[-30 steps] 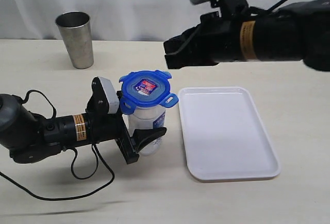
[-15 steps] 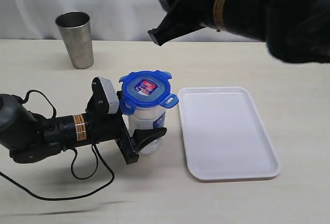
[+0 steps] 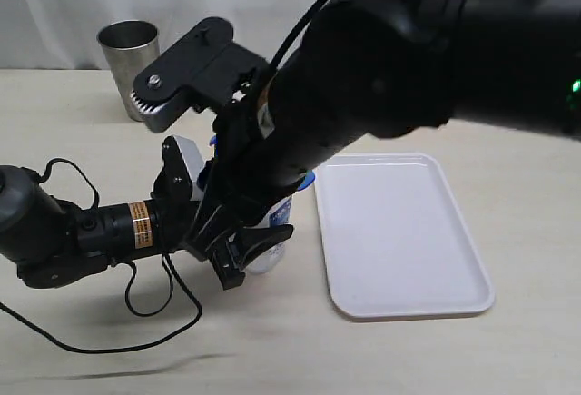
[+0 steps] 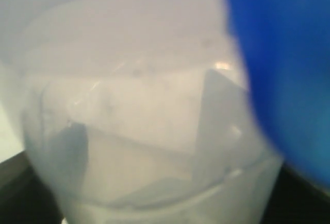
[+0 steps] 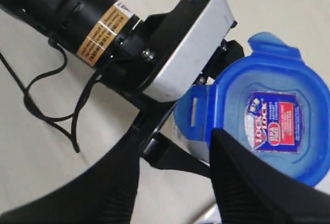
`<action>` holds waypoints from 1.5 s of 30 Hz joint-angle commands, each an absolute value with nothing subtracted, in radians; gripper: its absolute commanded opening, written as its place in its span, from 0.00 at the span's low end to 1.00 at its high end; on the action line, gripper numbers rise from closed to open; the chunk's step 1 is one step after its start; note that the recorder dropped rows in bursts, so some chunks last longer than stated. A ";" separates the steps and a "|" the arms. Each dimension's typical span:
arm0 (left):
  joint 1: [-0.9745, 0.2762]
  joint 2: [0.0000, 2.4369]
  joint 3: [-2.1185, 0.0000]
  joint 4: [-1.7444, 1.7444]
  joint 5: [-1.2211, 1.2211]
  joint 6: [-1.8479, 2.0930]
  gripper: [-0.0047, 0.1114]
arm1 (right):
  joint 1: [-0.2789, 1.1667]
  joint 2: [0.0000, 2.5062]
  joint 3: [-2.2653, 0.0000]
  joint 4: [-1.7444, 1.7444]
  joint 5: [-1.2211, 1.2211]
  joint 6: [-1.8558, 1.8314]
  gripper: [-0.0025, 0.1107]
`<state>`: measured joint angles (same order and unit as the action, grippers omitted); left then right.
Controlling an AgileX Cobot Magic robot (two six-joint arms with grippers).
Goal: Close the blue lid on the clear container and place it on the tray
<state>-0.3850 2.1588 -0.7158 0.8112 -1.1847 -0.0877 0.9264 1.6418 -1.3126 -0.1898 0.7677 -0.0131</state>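
the step in hand looks like the closing of the blue lid [image 5: 273,110]: it sits on top of the clear container [image 4: 134,121], but its flaps stick outward and do not appear snapped down.

the left gripper [image 5: 202,105] reaches in from the side with its jaws set wide around the container's body, one on each side. it seems to clamp the container and steady it. the right gripper [image 5: 178,141] hangs over the lid with its jaws spread apart and nothing between them.

the container stands on the bench [image 3: 408,359], just beside the left edge of the tray [image 3: 399,232] and not on it. in the exterior view the right arm hides most of it.

it stands upright, its long axis vertical and its mouth up. the lid lies flat across the top, with the sticker facing the right wrist camera.

the next move probably calls for the right jaws to come down on a flap and press it against the container's wall while the left holds firm. the remaining flaps would follow. only then can the container be lifted across to the tray.
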 commanded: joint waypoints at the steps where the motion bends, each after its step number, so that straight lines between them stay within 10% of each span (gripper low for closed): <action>1: -0.384 2.157 -0.713 0.808 -1.143 -0.071 0.04 | 1.004 1.683 -1.309 -0.535 0.761 0.270 0.39; 34: -0.384 2.155 -0.713 0.833 -1.189 -0.082 0.04 | 1.014 1.871 -1.222 -0.826 0.854 0.299 0.35; 45: -0.384 2.155 -0.713 0.834 -1.189 -0.082 0.04 | 1.012 1.728 -1.222 -0.765 0.805 0.234 0.48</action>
